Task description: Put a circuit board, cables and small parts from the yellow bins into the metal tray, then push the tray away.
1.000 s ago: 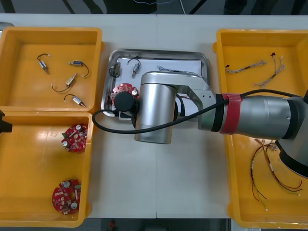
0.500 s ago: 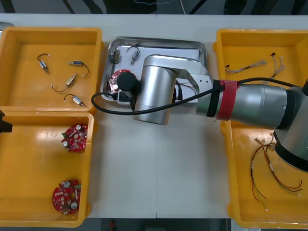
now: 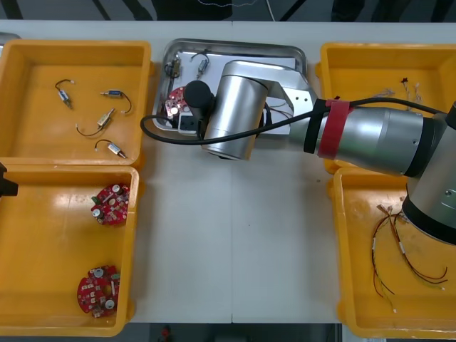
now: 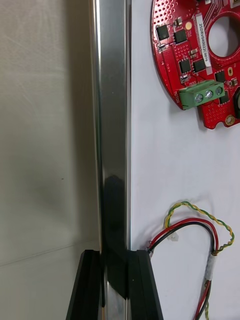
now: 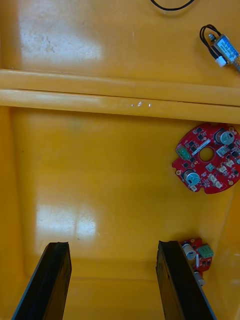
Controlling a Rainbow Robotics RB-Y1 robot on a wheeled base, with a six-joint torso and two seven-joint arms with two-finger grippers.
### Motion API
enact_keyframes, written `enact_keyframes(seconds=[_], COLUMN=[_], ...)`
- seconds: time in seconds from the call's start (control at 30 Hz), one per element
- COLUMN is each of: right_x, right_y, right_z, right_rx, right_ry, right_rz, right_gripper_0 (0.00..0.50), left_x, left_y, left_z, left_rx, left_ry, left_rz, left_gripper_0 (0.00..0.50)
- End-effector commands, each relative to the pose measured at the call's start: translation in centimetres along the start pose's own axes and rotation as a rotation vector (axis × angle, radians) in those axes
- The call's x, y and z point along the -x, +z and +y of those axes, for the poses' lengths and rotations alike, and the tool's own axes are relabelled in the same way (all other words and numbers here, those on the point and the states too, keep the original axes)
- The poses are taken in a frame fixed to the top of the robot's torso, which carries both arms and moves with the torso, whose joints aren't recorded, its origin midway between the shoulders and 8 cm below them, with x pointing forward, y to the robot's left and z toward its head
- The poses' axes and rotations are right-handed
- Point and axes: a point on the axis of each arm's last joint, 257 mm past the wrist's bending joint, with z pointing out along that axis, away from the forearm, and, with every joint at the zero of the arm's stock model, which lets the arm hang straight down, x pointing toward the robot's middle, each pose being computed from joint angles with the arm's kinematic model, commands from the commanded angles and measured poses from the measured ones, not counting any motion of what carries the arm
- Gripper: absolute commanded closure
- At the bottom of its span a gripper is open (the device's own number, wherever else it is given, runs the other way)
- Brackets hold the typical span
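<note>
So the right hand (image 4: pixel 116 282) is pinching the near rim of the metal tray (image 4: pixel 112 100), at 12 o'clock on the tabletop (image 3: pixel 235 242). I'd say that's a grip for pushing it away, since the circuit board (image 4: pixel 200 55) and cables (image 4: pixel 200 235) are already inside. The left hand (image 5: pixel 114 285) hangs open over the 8 o'clock yellow bin (image 5: pixel 100 175).

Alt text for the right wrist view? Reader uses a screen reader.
The right tool is shut on the rim of the metal tray, one black finger on each side of it. Inside the white-lined tray lie a round red circuit board and a red and yellow cable.
</note>
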Motion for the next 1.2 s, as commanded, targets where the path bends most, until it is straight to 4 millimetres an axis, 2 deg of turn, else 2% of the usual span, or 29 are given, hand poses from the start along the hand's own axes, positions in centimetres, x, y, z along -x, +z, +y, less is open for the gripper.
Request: enact_keyframes(seconds=[0.03, 0.43, 0.7, 0.73, 0.8, 0.83, 0.87, 0.9, 0.93, 1.03, 1.2], right_x=[3.6, 3.4, 3.3, 3.3, 3.4, 3.3, 3.3, 3.3, 3.3, 3.3, 3.6], right_y=[-2.3, -1.7, -1.4, -1.4, -1.4, -1.4, -1.4, -1.4, -1.4, -1.7, -3.0], right_z=[-4.1, -6.5, -6.8, -6.8, -6.8, -6.8, -6.8, -6.8, -6.9, -6.8, -5.3], right_rx=[-0.048, -0.087, -0.092, -0.093, -0.092, -0.092, -0.092, -0.092, -0.093, -0.085, -0.013], right_ry=[-0.039, -0.063, -0.071, -0.076, -0.077, -0.082, -0.083, -0.082, -0.084, -0.080, -0.044], right_rz=[-0.071, -0.085, -0.088, -0.087, -0.088, -0.087, -0.087, -0.087, -0.086, -0.082, -0.073], right_gripper_0=[0.500, 0.500, 0.500, 0.416, 0.334, 0.234, 0.165, 0.033, 0.000, 0.000, 0.000], left_x=[0.3, 0.3, 0.3, 0.3, 0.3, 0.3, 0.3, 0.3, 0.3, 0.3, 0.3], left_y=[-1.4, -1.4, -1.4, -1.4, -1.4, -1.4, -1.4, -1.4, -1.4, -1.4, -1.4], left_z=[1.3, 1.3, 1.3, 1.3, 1.3, 1.3, 1.3, 1.3, 1.3, 1.3, 1.3], left_rx=[0.046, 0.046, 0.046, 0.046, 0.046, 0.046, 0.046, 0.046, 0.046, 0.046, 0.046], left_ry=[0.038, 0.038, 0.038, 0.038, 0.038, 0.038, 0.038, 0.038, 0.038, 0.038, 0.038], left_rz=[-0.021, -0.021, -0.021, -0.021, -0.021, -0.021, -0.021, -0.021, -0.021, -0.021, -0.021], left_gripper_0=[0.000, 0.000, 0.000, 0.000, 0.000, 0.000, 0.000, 0.000, 0.000, 0.000, 0.000])
